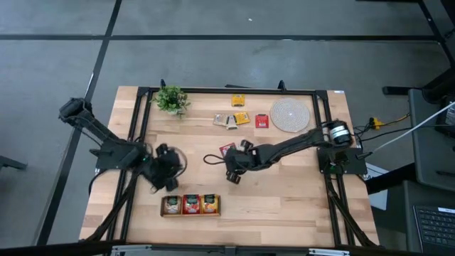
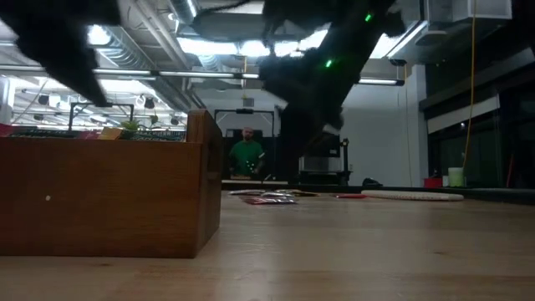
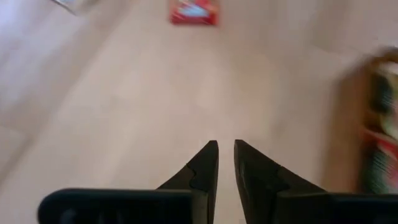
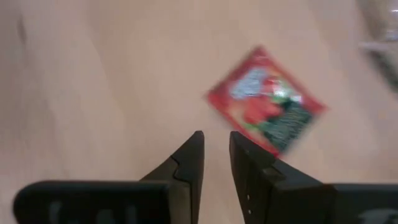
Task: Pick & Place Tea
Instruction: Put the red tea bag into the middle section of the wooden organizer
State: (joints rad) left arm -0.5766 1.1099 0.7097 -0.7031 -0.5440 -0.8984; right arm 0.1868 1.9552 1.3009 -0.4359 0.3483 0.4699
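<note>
Right gripper [image 4: 216, 146] slightly parted, empty, near red sachet [image 4: 266, 99]; overhead hides gap.

Overhead shot is evenly lit and pretty crisp, with only soft, short shadows under the arms on the pale wooden table [image 1: 284, 192], no real glare. The table-level camera is way moodier: bright ceiling strip lights [image 2: 209, 46] blow out against a dim room, the arms up top are pure black silhouettes, and the wooden tray [image 2: 109, 196] up close looks soft. Both wrist cams are smeary, the red sachet [image 4: 266, 101] is blurred on its edges and the tray side [image 3: 379, 124] is streaked mush, while the dark fingers [image 3: 205, 171] stay fairly sharp.
</note>
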